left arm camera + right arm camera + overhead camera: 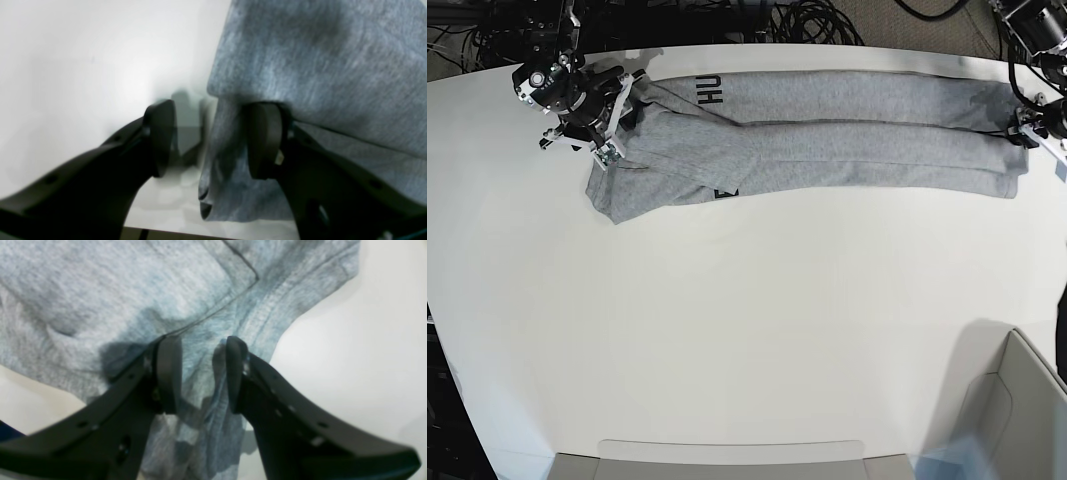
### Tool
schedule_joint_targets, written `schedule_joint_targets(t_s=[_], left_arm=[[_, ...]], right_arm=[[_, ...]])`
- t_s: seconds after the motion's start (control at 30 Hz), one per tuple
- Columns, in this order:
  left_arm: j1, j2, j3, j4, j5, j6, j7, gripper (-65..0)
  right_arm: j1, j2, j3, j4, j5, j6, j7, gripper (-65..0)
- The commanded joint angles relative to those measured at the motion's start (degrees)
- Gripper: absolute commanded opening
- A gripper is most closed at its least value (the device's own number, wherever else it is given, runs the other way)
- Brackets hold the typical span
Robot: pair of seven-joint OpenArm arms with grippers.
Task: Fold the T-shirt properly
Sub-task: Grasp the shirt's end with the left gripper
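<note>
The grey T-shirt (847,140) lies as a long narrow band across the far side of the white table, with black lettering (710,90) showing near its left end. My right gripper (612,125) is at that left end. In the right wrist view the right gripper (203,373) is open, fingers down on the T-shirt (133,290) with a ridge of cloth between them. My left gripper (1024,132) is at the band's right end. Seen from the left wrist, the left gripper (211,140) is partly open, straddling the T-shirt's (317,66) edge, one finger (263,140) tucked under a fold.
The white table (727,330) stretches toward the near side. A grey bin (1017,400) stands at the near right corner, and a flat grey tray edge (727,455) runs along the near side. Black cables (817,20) lie behind the table.
</note>
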Motion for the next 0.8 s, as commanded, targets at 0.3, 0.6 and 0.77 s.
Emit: schedule_joint_targets(t_s=[0.3,0.6,0.77], left_arm=[[1.29,-3.64,-4.04,7.75,-8.11,-0.10,8.01,-30.0],[-2.50,-3.03,-3.68,9.42,-6.70,-0.10,8.80,-30.0],[-5.22,-2.15,-3.33,2.04,0.69,-0.10,5.90,-29.8]], right_arm=[[0.81,0.28,0.11,0.91,0.27,0.21,0.58,-43.0],[0.46,0.37,0.38,1.00,0.27,0.21,0.58,-43.0],[0.46,0.37,0.29,1.00,0.27,0.21,0.58,-43.0]])
